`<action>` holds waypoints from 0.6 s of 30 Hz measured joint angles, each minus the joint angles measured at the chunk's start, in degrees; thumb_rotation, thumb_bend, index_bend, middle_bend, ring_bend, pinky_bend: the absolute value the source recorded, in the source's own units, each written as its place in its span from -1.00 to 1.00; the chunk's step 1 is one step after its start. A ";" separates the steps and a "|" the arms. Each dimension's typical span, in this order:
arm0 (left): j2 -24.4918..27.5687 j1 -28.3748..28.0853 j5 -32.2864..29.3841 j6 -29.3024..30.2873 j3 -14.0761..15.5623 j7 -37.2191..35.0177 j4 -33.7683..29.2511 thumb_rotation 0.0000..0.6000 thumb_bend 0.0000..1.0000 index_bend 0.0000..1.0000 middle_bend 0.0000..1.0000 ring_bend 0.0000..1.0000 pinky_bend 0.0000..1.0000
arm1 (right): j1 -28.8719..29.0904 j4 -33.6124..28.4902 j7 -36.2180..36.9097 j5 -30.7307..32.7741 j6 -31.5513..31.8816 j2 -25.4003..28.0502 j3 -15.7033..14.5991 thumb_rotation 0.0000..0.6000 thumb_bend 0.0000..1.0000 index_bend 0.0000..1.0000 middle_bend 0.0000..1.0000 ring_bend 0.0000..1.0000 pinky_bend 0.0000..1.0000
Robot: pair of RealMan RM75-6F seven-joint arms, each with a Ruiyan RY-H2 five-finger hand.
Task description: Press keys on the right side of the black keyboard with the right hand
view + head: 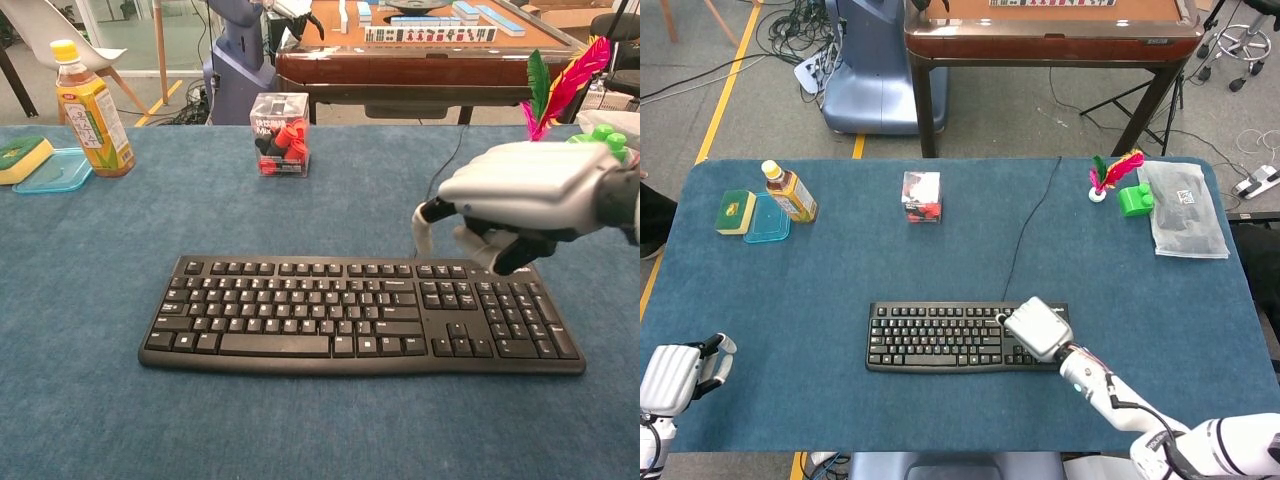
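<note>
The black keyboard (940,338) lies at the front middle of the blue table, its cable running toward the back edge. In the chest view my right hand (520,195) hovers clear above the right end of the keyboard (300,310), near the number block. One finger points down and the others are curled under; it holds nothing and touches no key. In the head view the right hand (1038,328) covers the keyboard's right part. My left hand (675,372) hovers at the front left corner with its fingers bent in, far from the keyboard and holding nothing.
A clear box of red items (279,133) stands behind the keyboard. At the back left are a drink bottle (789,192), a sponge (736,212) and a blue lid (768,222). A feather shuttlecock (1102,178), green toy (1134,199) and plastic bag (1184,212) sit back right.
</note>
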 measured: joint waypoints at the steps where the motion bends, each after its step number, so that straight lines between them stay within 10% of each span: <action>1: -0.06 -0.02 0.02 -0.03 0.02 0.07 0.07 1.00 -0.23 0.08 0.78 0.59 0.81 | -0.58 -0.51 0.54 -1.19 0.61 1.02 -0.24 1.00 0.90 -0.22 0.66 0.59 1.00; 8: -0.16 -0.01 0.41 0.40 0.08 0.32 -0.15 1.00 -0.23 0.08 0.78 0.59 0.81 | -7.14 -1.76 3.76 -12.18 8.09 6.67 -3.05 1.00 0.54 -0.20 0.36 0.33 0.96; 18: 0.55 0.21 2.25 2.24 0.51 0.53 -1.94 1.00 -0.23 0.03 0.43 0.46 0.81 | -18.97 2.67 17.89 -25.16 17.68 11.28 -7.81 1.00 0.46 -0.20 -0.01 -0.23 -0.02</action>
